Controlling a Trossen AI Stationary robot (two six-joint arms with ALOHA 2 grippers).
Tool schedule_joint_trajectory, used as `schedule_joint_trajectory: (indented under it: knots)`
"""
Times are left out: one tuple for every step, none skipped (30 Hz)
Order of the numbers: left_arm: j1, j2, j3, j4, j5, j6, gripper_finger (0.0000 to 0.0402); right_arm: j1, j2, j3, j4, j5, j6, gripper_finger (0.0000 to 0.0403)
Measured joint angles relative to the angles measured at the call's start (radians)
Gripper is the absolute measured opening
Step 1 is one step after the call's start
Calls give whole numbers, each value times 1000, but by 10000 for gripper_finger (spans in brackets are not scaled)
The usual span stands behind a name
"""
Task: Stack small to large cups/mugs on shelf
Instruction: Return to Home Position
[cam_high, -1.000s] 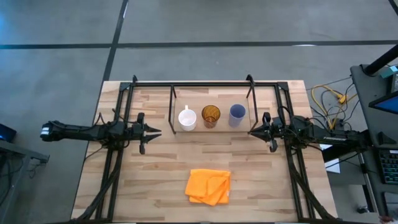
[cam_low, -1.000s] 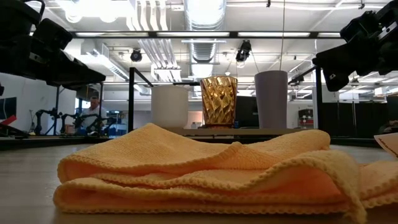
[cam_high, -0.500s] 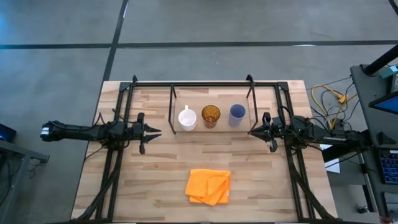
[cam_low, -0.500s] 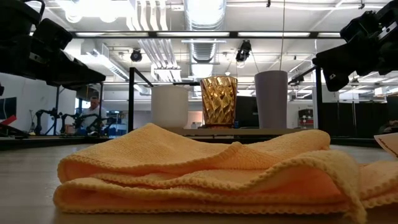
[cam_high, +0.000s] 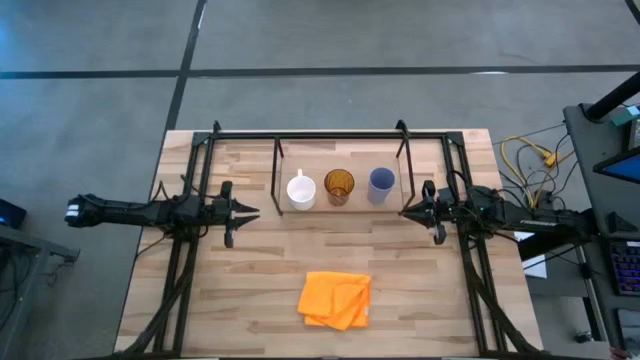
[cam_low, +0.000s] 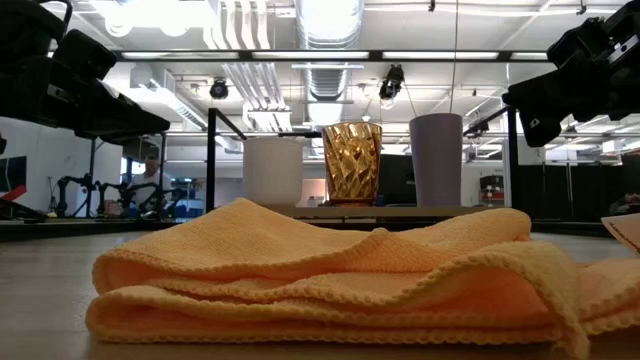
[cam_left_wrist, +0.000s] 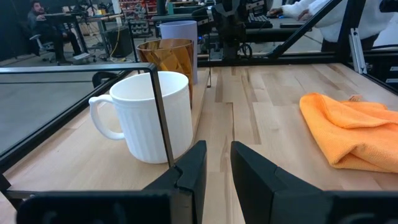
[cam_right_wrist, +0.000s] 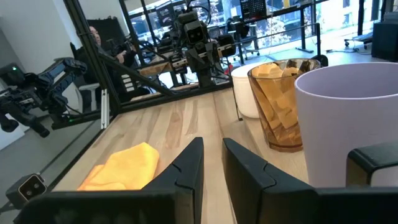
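A white handled mug (cam_high: 301, 191), an amber tumbler (cam_high: 339, 186) and a pale lavender cup (cam_high: 380, 184) stand upright in a row, left to right, within the black rod shelf (cam_high: 340, 136). In the low view their bases rest on its pale board (cam_low: 400, 212). My left gripper (cam_high: 255, 211) is slightly open and empty, just left of the mug (cam_left_wrist: 146, 115), level with the table. My right gripper (cam_high: 404, 211) is slightly open and empty, just right of the lavender cup (cam_right_wrist: 348, 118).
A folded orange cloth (cam_high: 336, 299) lies on the table near the front edge, in front of the shelf. Black arm-mount frames (cam_high: 185, 270) run along both table sides. Cables (cam_high: 530, 160) lie off the table's right. Bare wood lies between the shelf and the cloth.
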Motion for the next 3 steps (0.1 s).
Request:
schedule_joint_trajectory:
  knots:
    - [0, 0, 0, 0, 0, 0, 59, 0, 0, 0, 0, 0, 0, 54]
    - [0, 0, 0, 0, 0, 0, 59, 0, 0, 0, 0, 0, 0, 54]
    - [0, 0, 0, 0, 0, 0, 59, 0, 0, 0, 0, 0, 0, 54]
